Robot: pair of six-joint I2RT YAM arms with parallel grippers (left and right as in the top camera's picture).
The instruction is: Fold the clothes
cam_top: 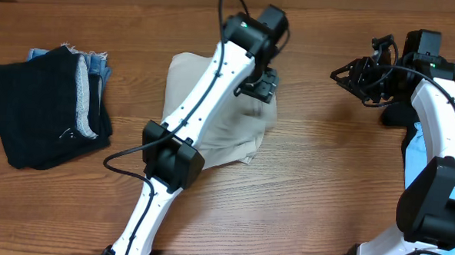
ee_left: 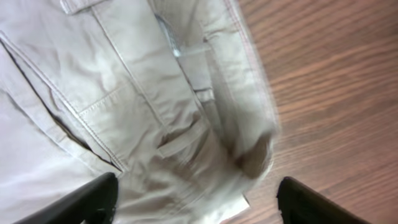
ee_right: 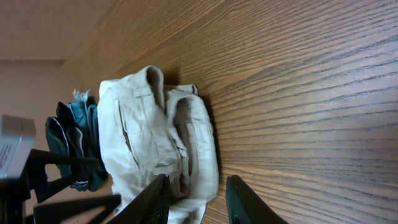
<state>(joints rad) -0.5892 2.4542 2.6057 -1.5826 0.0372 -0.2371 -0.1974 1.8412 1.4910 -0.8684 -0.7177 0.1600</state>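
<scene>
overhead: khaki shorts (cam_top: 231, 135) lie bunched mid-table, partly under the left arm. left gripper (cam_top: 264, 84) sits over their far right corner. stack of folded clothes (cam_top: 36, 111), black on top w/ denim edge (cam_top: 99, 63) showing, is at the left, well apart from the shorts. right gripper (cam_top: 343, 75) hangs over bare wood table (cam_top: 317, 193) at far right, clear of the shorts. light blue cloth (cam_top: 417, 147) lies by the right edge, under that arm.
left wrist: fingers (ee_left: 87, 202) spread wide, nothing clamped. shorts fill the left side w/ belt loop (ee_left: 183, 140) and seams in view; cloth edge is blurred.
right wrist: fingers (ee_right: 152, 199) partly apart, gap empty. shorts show beyond as a folded bundle, dark stack behind them.
</scene>
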